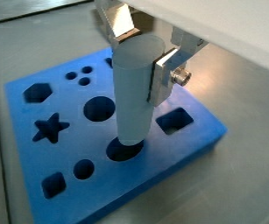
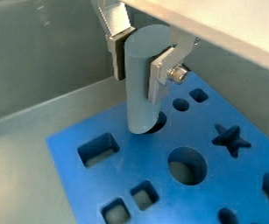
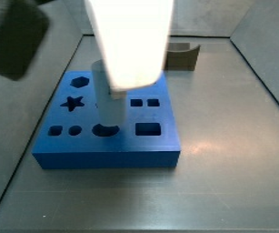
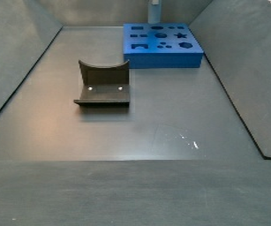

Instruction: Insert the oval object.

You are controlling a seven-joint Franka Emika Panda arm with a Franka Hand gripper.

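Observation:
The oval object [image 1: 131, 92], a pale grey-blue peg, stands upright between my gripper's [image 1: 143, 51] silver fingers [image 1: 168, 70]. The gripper is shut on it in both wrist views [image 2: 143, 58]. The peg's lower end [image 2: 143, 124] hangs above a rounded hole in the blue block [image 1: 78, 112], in an outer row of holes. A dark sliver of the hole shows beside the peg. In a side view the peg [image 4: 154, 11] hangs above the block's [image 4: 161, 60] far part. In a side view the blurred white arm [image 3: 129, 41] hides the gripper but not all of the peg.
The blue block [image 3: 105, 159] has several other shaped holes, among them a star [image 1: 50, 128] and a square [image 1: 175, 120]. A dark brown block with a curved notch [image 4: 102, 84] lies apart from it on the grey floor. Grey walls [image 2: 43, 52] close in the bin.

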